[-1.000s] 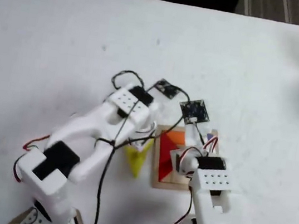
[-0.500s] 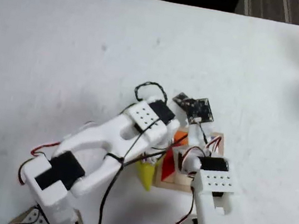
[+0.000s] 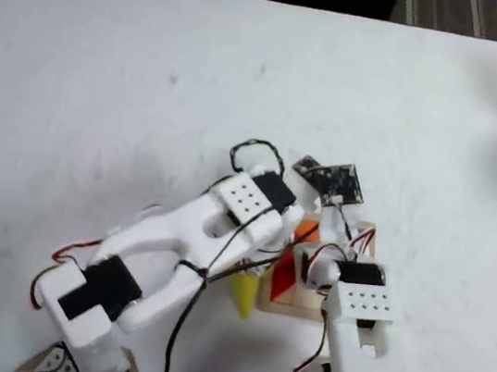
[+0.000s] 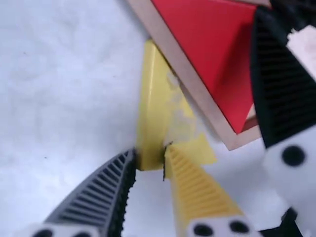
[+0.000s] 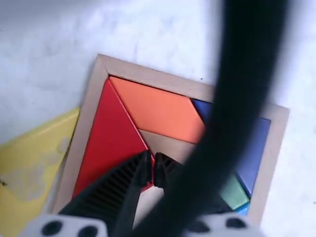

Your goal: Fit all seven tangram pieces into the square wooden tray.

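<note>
Change, left arm: since a second earlier the white left arm (image 3: 225,215) had swung in toward the square wooden tray (image 3: 303,310), and its wrist ended close beside the wrist of the white right arm (image 3: 358,301).
Change, yellow piece: the yellow triangular tangram piece (image 3: 244,292) had travelled with that arm across the white worktop (image 3: 105,80), from a little apart from the tray to right against it.
Change, right arm: it had hardly shifted and stayed above the tray.
Left jaws: clamped on one corner of the yellow triangular tangram piece, with the grey jaw on one side and the yellow jaw on the other.
Right jaws: together and holding nothing, with the tips over the bare wooden floor of the tray, just beside the red triangular piece (image 5: 108,138).
Yellow piece, place: outside the tray on the worktop, touching the outer side of the rim along which the red triangular piece lay.
Tray contents: the red triangular piece sat along one wall and an orange four-sided piece (image 5: 158,111) along the adjoining wall. A blue piece (image 5: 254,148) and a green piece (image 5: 234,195) sat toward the far corner, partly hidden by a black cable (image 5: 242,74).
Writing: two small dark circuit boards (image 3: 335,182) were mounted on the arms' wrists. Any marks on them were too small to read.
</note>
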